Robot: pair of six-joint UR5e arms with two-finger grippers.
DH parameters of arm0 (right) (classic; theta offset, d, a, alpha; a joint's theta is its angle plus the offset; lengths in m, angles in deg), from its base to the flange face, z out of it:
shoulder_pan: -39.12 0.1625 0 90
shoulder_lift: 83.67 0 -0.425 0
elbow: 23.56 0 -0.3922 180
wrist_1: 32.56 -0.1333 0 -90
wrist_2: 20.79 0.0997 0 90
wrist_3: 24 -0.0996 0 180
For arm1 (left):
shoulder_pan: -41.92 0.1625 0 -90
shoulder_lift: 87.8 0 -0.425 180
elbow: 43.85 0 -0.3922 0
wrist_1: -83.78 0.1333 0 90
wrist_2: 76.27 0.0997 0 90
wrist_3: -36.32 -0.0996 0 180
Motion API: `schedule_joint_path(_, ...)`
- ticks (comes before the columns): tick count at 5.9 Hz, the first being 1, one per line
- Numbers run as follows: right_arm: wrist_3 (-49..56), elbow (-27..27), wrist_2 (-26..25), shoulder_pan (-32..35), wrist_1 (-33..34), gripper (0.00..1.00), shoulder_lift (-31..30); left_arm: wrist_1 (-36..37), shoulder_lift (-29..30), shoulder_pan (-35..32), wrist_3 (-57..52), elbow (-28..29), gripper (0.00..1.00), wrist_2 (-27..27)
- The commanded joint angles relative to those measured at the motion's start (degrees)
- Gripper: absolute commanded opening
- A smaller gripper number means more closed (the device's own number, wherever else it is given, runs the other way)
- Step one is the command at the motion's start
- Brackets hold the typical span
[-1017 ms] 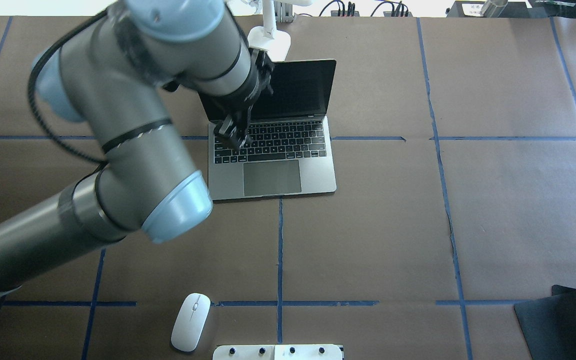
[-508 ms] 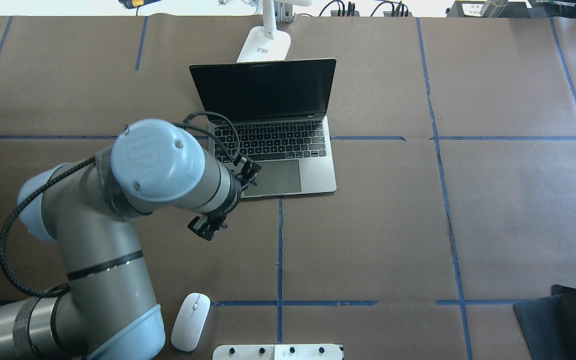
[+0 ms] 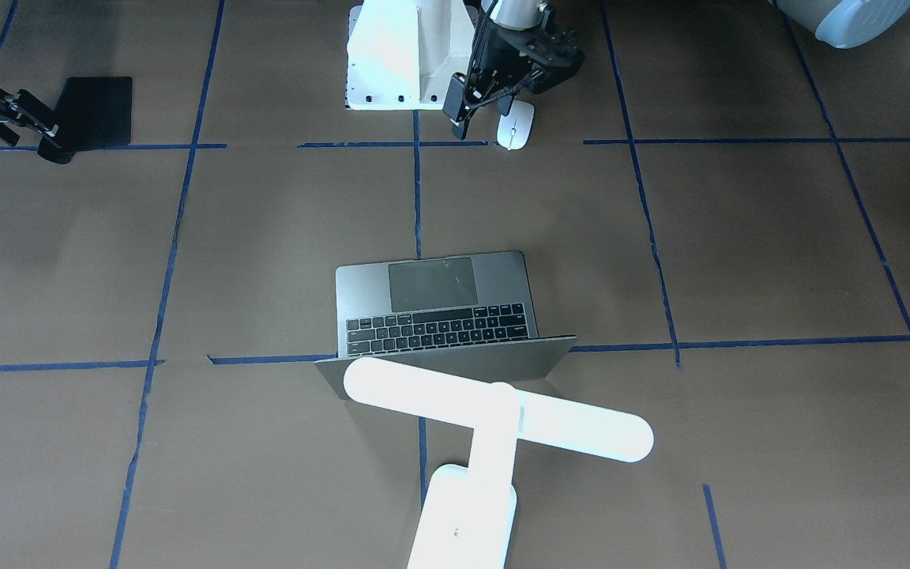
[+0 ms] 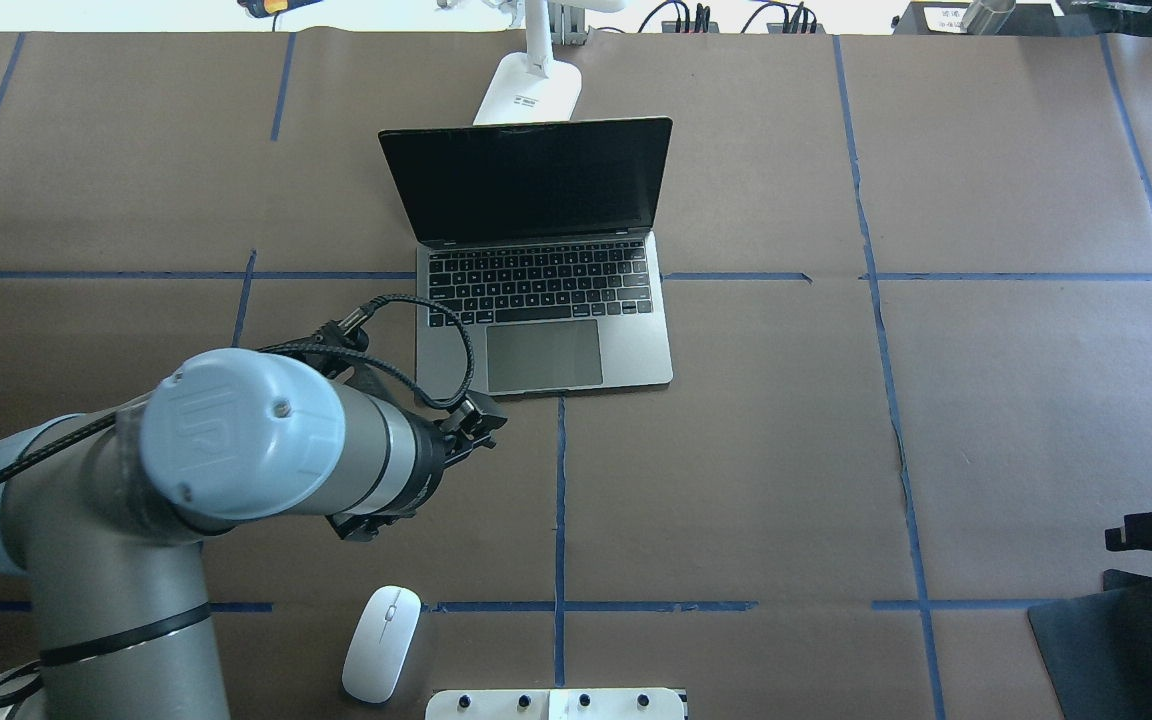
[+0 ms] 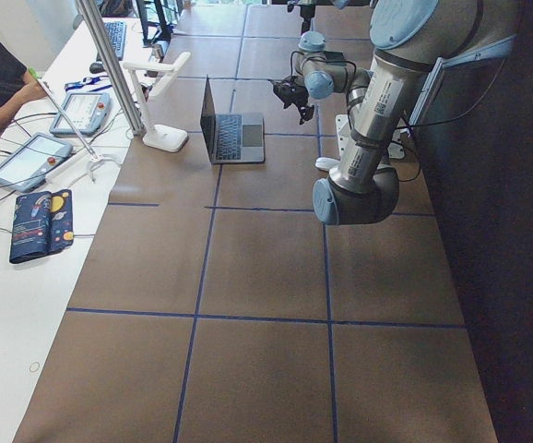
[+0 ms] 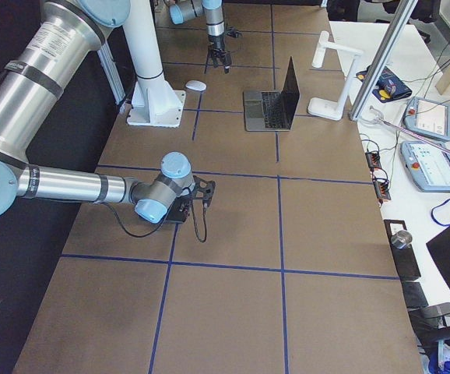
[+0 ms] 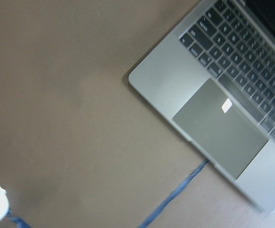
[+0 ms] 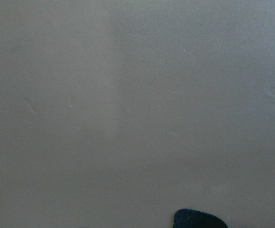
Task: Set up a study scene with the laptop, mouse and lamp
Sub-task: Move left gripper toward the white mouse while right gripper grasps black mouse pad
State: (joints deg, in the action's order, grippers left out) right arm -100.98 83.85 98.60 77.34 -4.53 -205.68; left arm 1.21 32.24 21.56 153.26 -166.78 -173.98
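Overhead exterior view: left gripper hangs above bare table between mouse and laptop, touching neither (jaw gap impossible to tell). Laptop stands open, lamp just behind its lid. Right gripper hovers near mat, opening likewise unclear.

Open laptop (lamp beside)

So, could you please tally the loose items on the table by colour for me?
White: 2, the mouse and the lamp
Grey: 1, the laptop
Black: 1, the mat
Total: 4
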Motion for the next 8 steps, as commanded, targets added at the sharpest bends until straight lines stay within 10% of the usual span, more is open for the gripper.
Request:
schedule_joint_path(1, -3.15, -2.72, -1.09, -4.02, -2.62, 0.97, 0.02, -0.14, -0.59, 0.51, -0.40, -1.96, 1.00, 0.94)
schedule_joint_path(4, -3.26, -5.02, -1.00, -5.97, -3.16, 0.83, 0.11, -0.05, -0.85, 0.59, -0.14, -3.81, 1.00, 1.03)
schedule_joint_path(5, -3.26, -5.54, -1.18, -5.71, -3.16, 0.30, -0.07, -0.05, -0.94, 0.59, -0.14, -3.81, 1.00, 1.03)
schedule_joint_path(6, -3.26, -5.63, -1.27, -5.70, -3.16, 0.03, 0.19, -0.05, -0.94, 0.59, -0.14, -3.81, 1.00, 1.03)
schedule_joint_path(8, -3.26, -4.59, -1.62, -5.62, -3.25, 0.00, 1.15, -0.05, -0.94, 0.42, -0.23, -4.07, 1.00, 1.03)
